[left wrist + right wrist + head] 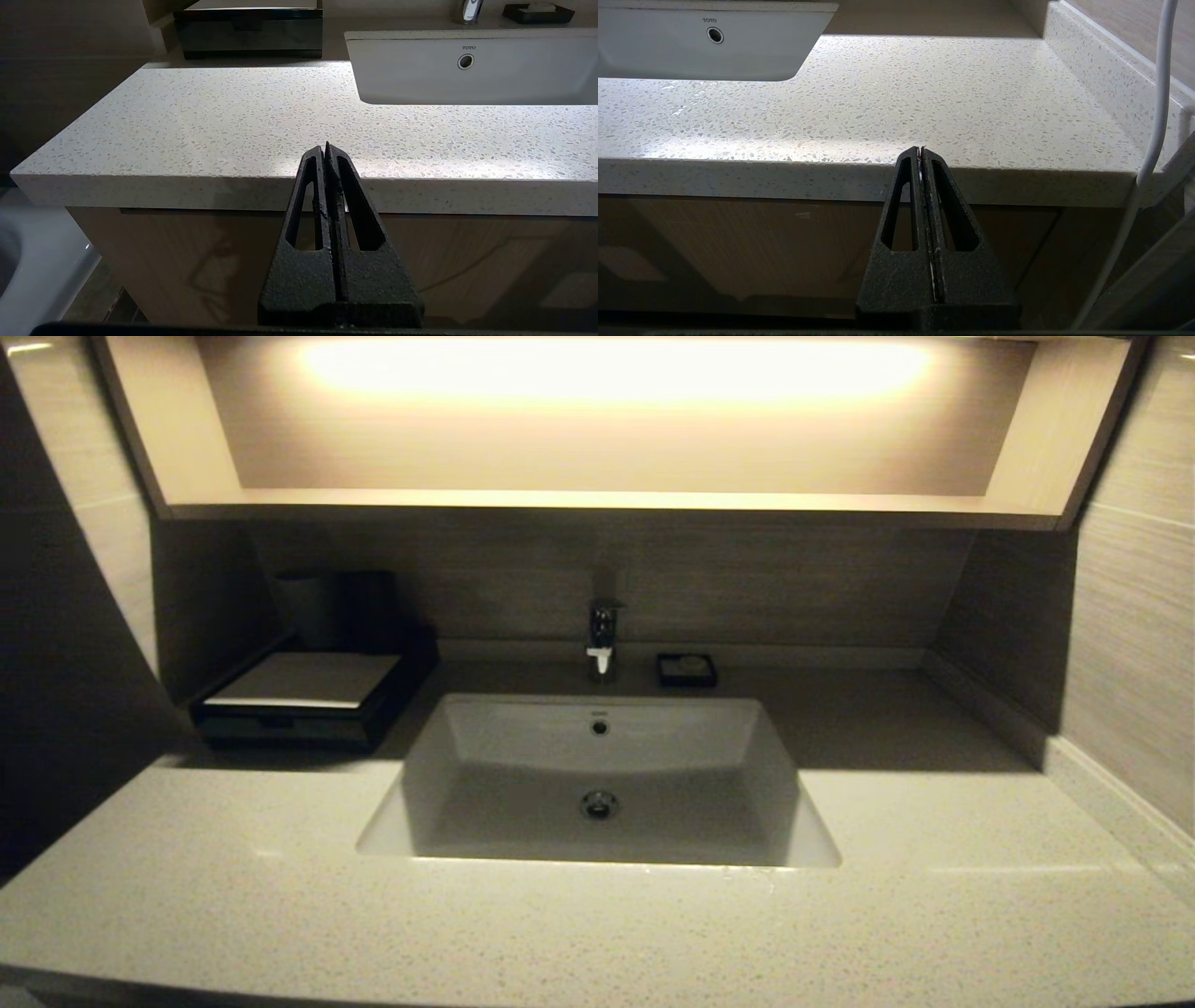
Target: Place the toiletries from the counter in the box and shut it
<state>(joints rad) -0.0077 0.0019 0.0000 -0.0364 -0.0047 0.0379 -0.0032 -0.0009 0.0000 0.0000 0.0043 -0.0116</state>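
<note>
Both pincers closed before counter; box seemingly shut behind.

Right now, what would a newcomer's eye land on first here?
The sunken white basin in the middle of the speckled counter, under a glowing shelf light. At the back left the black box sits shut, with a bar of soap in sight by the tap. Both pincers, left and right, are shut and parked in front of the counter's front edge.
</note>
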